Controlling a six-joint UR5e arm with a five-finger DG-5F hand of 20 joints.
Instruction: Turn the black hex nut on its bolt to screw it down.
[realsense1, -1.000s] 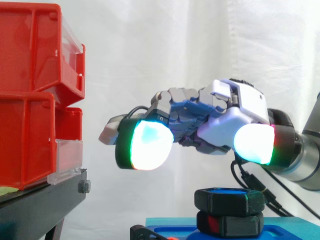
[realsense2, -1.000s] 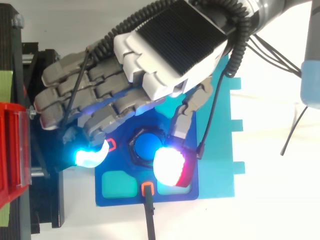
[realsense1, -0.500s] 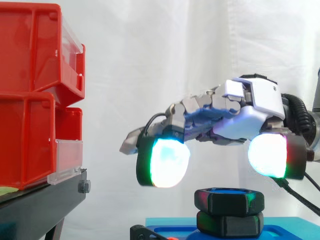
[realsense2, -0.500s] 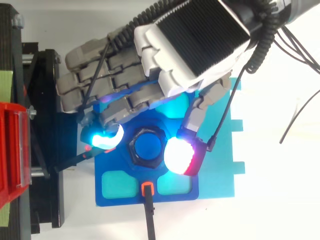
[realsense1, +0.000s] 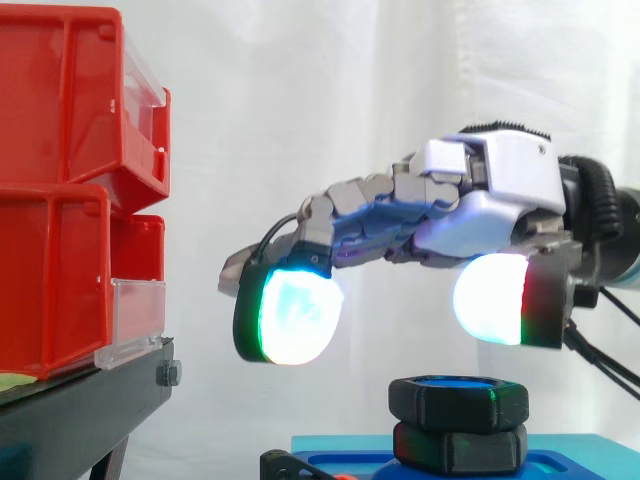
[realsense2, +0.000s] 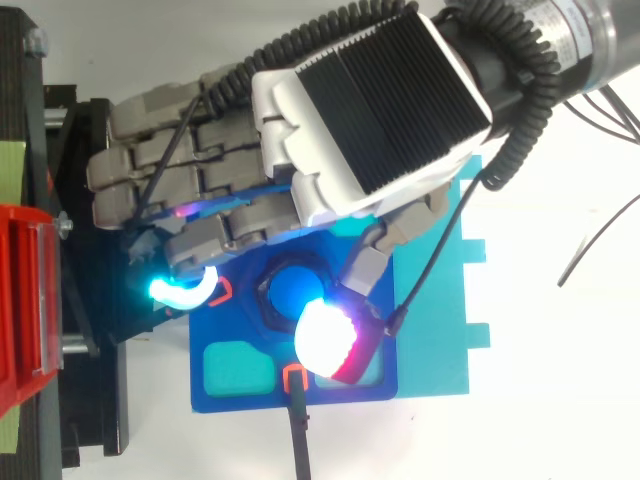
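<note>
Nut (realsense1: 458, 402) at btm ctr-right of side view, round blue bolt (realsense2: 285, 290), over blue base (realsense1: 570, 465). Hovering above w/ clear gap: hand (realsense1: 480, 200), fingers loosely spread, gripping nothing. Red bins (realsense1: 60, 200) far left.

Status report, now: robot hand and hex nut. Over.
Open robot hand hovers above black hex nut, no contact. Nut on its bolt, over blue base. Nothing in the way.

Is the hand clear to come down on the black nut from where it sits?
Probably yes. The hand hovers open above the black nut, its pads spread apart, and nothing lies in the gap between hand and nut.
</note>
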